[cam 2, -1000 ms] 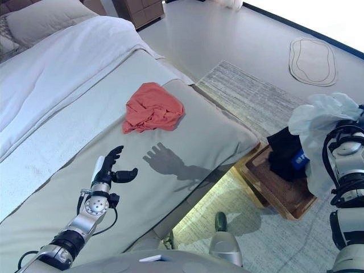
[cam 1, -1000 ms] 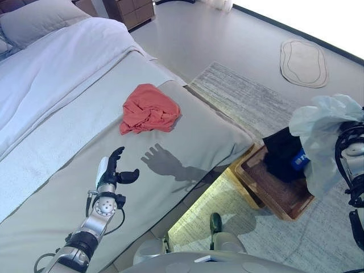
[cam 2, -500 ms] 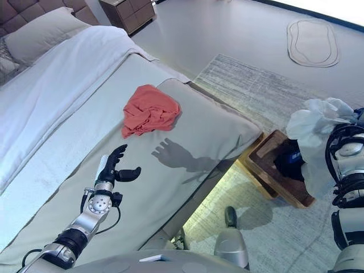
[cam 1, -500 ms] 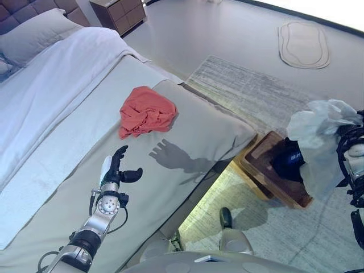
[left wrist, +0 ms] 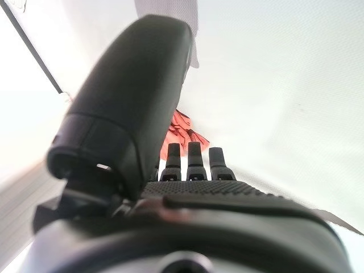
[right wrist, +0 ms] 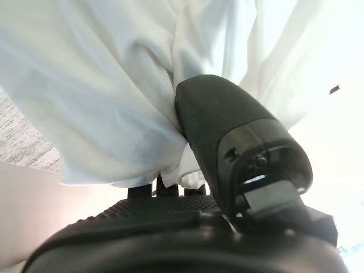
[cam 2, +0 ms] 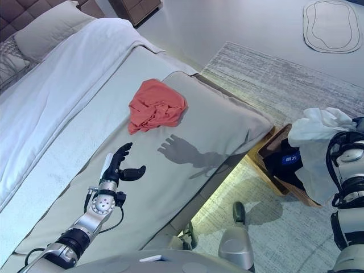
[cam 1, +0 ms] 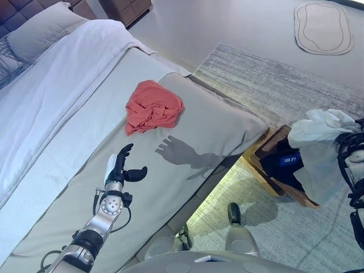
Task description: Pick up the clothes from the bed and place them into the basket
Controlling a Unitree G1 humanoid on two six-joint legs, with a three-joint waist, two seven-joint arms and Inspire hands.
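A crumpled red garment [cam 1: 152, 106] lies on the grey bed cover [cam 1: 68, 187], near the foot of the bed. My left hand [cam 1: 120, 169] hovers open over the cover, a short way in front of the garment and apart from it. The red cloth [left wrist: 183, 132] shows past its straight fingers. At the right, my right hand [right wrist: 227, 136] is shut on a white garment [cam 2: 317, 149], which hangs over the wooden basket [cam 1: 266, 147] on the floor. Dark clothes [cam 2: 287, 164] lie in the basket.
The bed carries a white sheet [cam 1: 51, 85] and a pillow [cam 1: 35, 33] at its head. A grey rug [cam 1: 273, 85] spreads under the basket, with a small oval mat [cam 1: 322, 20] farther off. A wooden dresser [cam 1: 128, 7] stands by the wall.
The camera has shifted. The white garment now hangs lower and closer over the basket. My left hand stays open in much the same place above the cover.
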